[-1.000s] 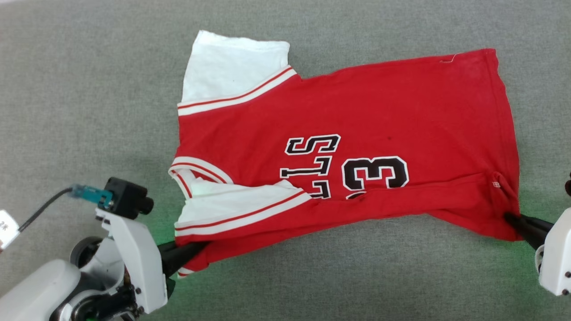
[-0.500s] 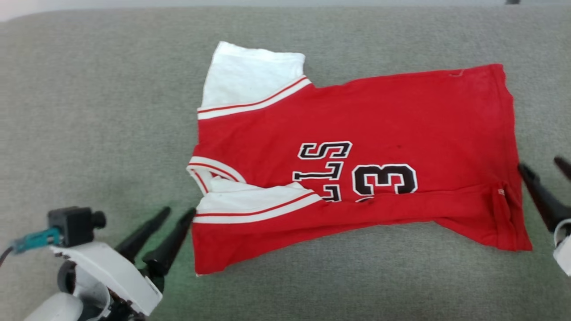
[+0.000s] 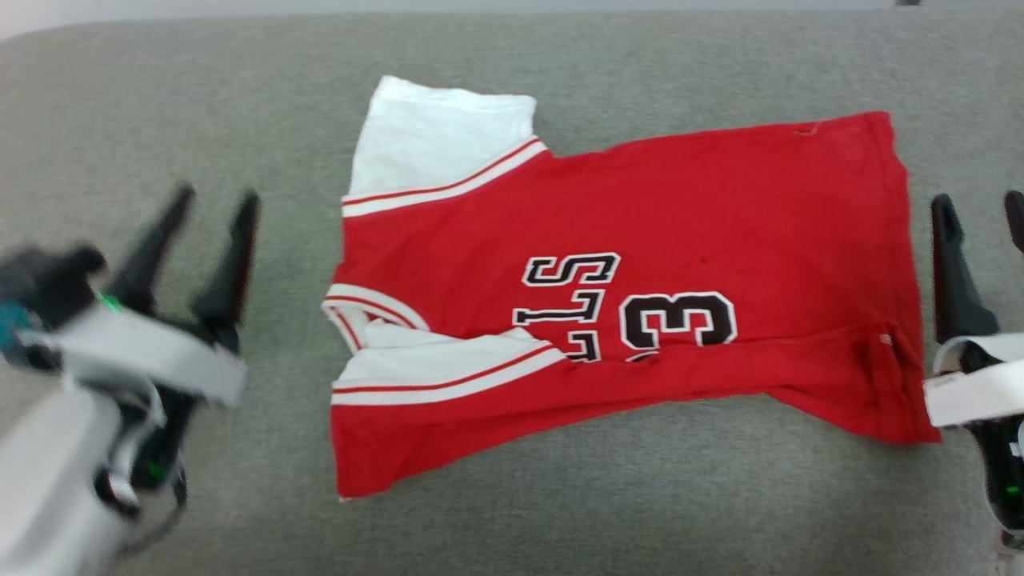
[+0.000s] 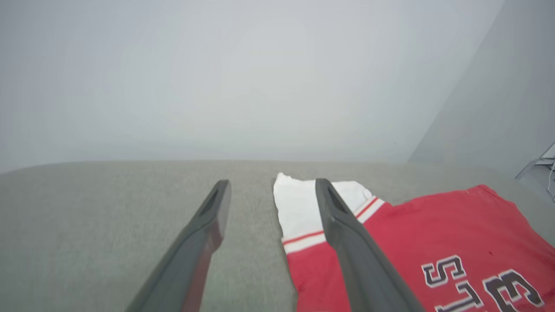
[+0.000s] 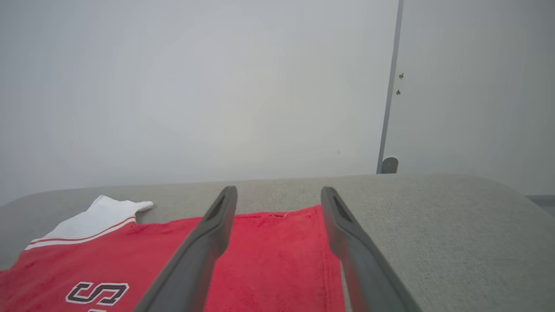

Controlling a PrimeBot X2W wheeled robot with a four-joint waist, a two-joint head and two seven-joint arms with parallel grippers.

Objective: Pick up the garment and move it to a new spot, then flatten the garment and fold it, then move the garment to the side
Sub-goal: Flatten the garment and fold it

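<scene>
Left end effector (image 3: 218, 197) and right end effector (image 3: 980, 200), both spread empty, point forward flanking the garment (image 3: 624, 240).

The garment (image 3: 640, 208) is soft, matt cloth, faintly fuzzy in the red. The surface (image 3: 560, 64) under it is covered in coarse, matt grey woven fabric. The left hand (image 3: 218, 196) and right hand (image 3: 979, 200) have smooth, dark, plastic-looking fingers (image 4: 360, 260) with a dull sheen.

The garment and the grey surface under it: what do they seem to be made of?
The garment: soft matte knit, probably cotton; it lies limp, with folds and stitched hems. Its white sleeve looks like the same cloth. The grey surface: woven upholstery fabric, matte, with a fine flecked weave and a rounded, seemingly padded edge.
</scene>
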